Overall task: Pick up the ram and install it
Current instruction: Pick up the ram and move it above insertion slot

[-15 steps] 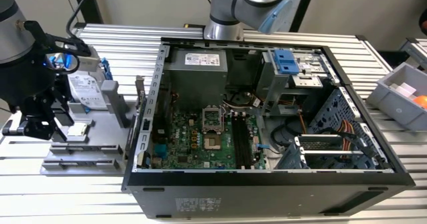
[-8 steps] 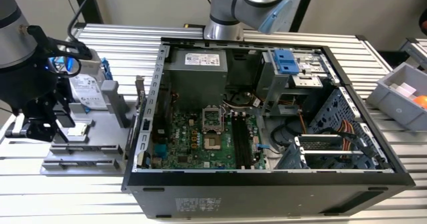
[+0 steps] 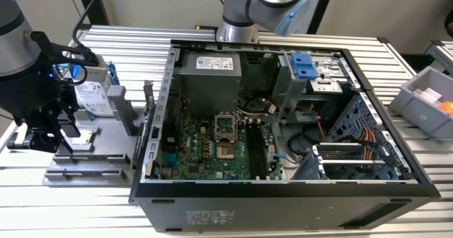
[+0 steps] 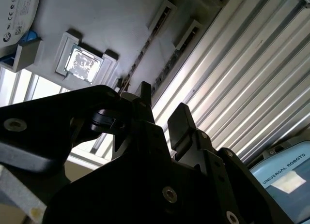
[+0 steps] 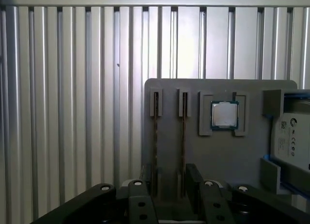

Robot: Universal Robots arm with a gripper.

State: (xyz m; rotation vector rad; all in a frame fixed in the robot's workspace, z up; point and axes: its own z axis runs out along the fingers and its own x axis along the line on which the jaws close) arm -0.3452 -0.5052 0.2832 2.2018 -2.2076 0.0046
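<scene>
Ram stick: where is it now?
In the first wrist view the ram stands on edge in a slot of the gray holder, beside the square chip, outside the computer case on the exterior view's left.

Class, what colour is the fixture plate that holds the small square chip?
The fixture plate is plain grey; the first wrist view shows it best.

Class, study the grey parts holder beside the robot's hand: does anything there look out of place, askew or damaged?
Nothing stands out. The two ram sticks stand straight in their slots on the grey holder, the square chip sits flat in its recess, and the open hand hovers near them.
</scene>
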